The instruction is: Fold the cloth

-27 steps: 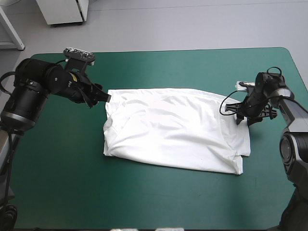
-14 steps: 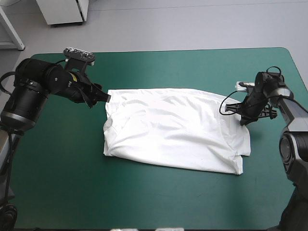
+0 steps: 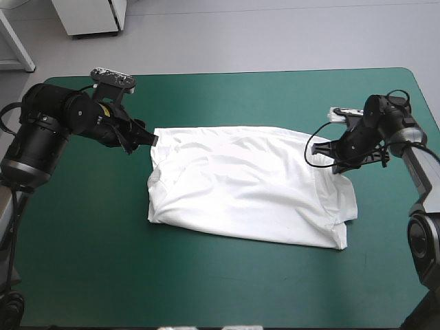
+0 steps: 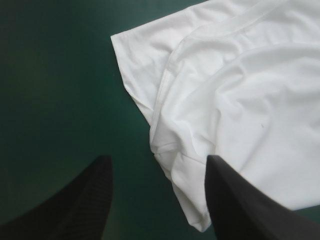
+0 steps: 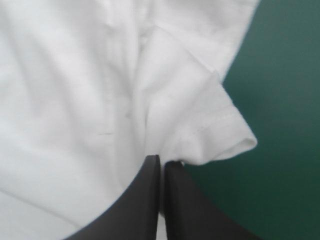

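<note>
**Grip made on the right side.** The white T-shirt (image 3: 247,185) lies flat in a rough, doubled-over rectangle at the middle of the teal-green desk (image 3: 227,96), its long side running left to right.

The right claw (image 3: 342,167) sits at the garment's far right corner, pressed together on the cloth. The right wrist view shows its black fingers (image 5: 145,200) all but meeting, with a sliver of white between them. A hemmed sleeve (image 5: 220,135) bunches just beside the tips.

The left claw (image 3: 148,139) hangs at the far left corner with its jaws spread. In the left wrist view one finger overlaps the shirt's edge and the other stands over bare cover, so it holds nothing.

The step in hand appears to be lifting the shirt's right side to fold it inward. The right side looks taken and the left not.

The next move likely calls for the right claw to carry its cloth left and let go, while the left claw stays still. The lift begun on the right alone leaves the rest of the shirt in place on the desk.
</note>
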Available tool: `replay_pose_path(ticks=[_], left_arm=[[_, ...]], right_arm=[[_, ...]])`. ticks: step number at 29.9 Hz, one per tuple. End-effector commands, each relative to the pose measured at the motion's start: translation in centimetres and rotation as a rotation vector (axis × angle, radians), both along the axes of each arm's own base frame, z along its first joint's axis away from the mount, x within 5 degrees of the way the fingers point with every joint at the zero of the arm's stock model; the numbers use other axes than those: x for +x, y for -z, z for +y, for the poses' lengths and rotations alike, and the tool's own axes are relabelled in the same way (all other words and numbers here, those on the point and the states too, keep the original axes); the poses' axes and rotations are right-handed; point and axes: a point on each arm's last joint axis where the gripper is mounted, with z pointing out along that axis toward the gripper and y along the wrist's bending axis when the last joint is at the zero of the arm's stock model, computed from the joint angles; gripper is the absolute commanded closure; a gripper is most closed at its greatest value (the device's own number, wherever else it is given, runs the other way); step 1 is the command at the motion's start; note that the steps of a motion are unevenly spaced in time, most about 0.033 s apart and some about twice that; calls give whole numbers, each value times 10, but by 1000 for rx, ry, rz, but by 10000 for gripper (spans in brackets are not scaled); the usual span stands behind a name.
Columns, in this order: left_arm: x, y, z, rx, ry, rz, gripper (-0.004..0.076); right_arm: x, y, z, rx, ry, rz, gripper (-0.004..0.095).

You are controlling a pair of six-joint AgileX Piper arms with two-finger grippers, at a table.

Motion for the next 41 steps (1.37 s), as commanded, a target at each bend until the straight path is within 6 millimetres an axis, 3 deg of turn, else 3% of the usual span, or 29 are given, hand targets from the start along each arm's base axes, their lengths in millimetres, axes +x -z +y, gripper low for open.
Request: replay_pose_path(ticks=[1,5,10,18,20,23,27,29,35,41], left_arm=[[-9,-19,1,-35,0,-73,323],[-9,-19,1,-37,1,-72,323],[-9,-19,1,-38,1,-74,323],[-9,-19,1,-30,11,-76,323],[-9,-19,1,-30,11,-76,323],[-9,-19,1,-30,11,-76,323],[-9,-19,1,-30,11,-76,323],[-9,-19,1,-30,11,-76,323],[-10,-18,1,-27,11,-67,323],[-13,-14,2,-54,-52,-8,323]], right_arm=[[-7,-30,28,88,-63,-106,925],[-6,-32,61,125,-123,-182,925],[0,-22,85,160,-152,-201,925],[14,20,93,159,-147,-84,917],[14,22,93,165,-147,-65,876],[12,19,95,187,-154,-45,734],[11,4,96,185,-193,-24,527],[10,-7,95,174,-225,-31,476],[-8,-52,77,28,-245,-117,469],[-50,-102,62,8,-194,-248,469]])
